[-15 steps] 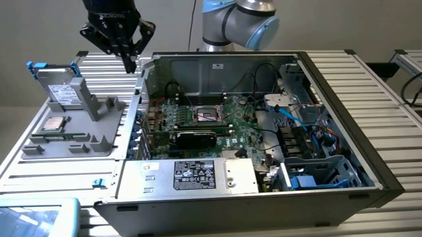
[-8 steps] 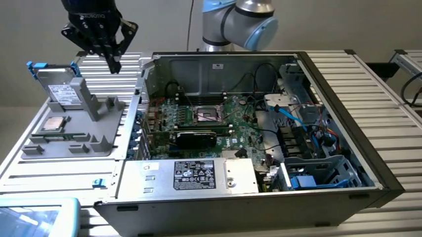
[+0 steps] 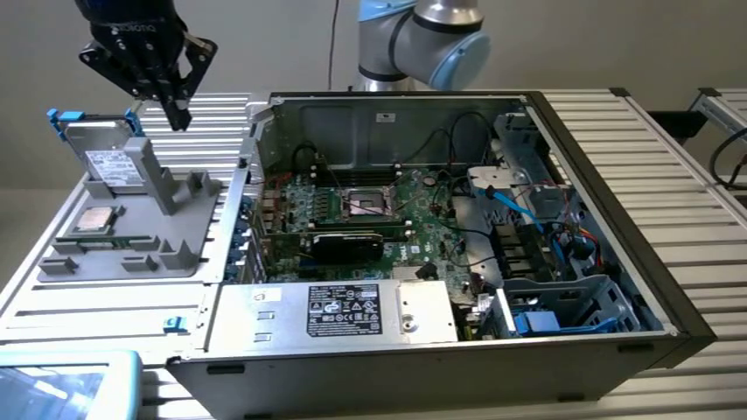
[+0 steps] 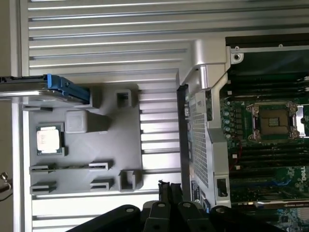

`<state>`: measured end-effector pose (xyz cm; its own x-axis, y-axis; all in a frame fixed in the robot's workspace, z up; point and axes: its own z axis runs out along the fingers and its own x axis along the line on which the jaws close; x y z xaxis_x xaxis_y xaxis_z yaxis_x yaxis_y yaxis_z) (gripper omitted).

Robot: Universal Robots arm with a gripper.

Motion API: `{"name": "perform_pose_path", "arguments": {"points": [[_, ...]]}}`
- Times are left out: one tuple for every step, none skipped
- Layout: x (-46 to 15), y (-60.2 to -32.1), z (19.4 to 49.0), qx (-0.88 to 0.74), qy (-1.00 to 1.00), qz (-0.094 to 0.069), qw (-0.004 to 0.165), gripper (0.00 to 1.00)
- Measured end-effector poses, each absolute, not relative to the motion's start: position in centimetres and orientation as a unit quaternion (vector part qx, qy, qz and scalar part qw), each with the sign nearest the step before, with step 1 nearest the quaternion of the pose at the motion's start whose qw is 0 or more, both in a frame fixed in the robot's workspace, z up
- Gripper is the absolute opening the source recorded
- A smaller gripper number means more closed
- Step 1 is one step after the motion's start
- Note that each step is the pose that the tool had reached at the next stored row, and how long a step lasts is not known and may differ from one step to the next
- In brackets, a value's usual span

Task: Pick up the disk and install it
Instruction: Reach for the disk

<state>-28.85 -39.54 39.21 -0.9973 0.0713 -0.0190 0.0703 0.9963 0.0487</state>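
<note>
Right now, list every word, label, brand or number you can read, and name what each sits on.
No text here can be read well enough to quote.
White label on the disk: print too small.
Black label on the silver box: blurred.
Processor chip: markings too blurred.
White sticker on the case wall: unreadable.
</note>
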Motion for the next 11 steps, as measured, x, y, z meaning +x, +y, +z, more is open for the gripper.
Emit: {"name": "perform_pose_path", "arguments": {"points": [[-29.3,-39.5,39.2,0.035,0.999,0.024,0.010,0.11],[-29.6,-39.5,39.2,0.035,0.999,0.024,0.010,0.11],[-30.0,-39.4,39.2,0.035,0.999,0.024,0.010,0.11],[-30.4,-39.4,39.2,0.035,0.999,0.024,0.010,0.11],[-30.7,-39.3,39.2,0.035,0.999,0.024,0.010,0.11],[-31.1,-39.1,39.2,0.035,0.999,0.024,0.010,0.11],[-31.4,-39.0,39.2,0.035,0.999,0.024,0.010,0.11],[-31.7,-38.8,39.2,0.035,0.999,0.024,0.010,0.11],[-32.1,-38.6,39.2,0.035,0.999,0.024,0.010,0.11],[-32.3,-38.3,39.2,0.035,0.999,0.024,0.010,0.11],[-32.6,-38.0,39.2,0.035,0.999,0.024,0.010,0.11]]}}
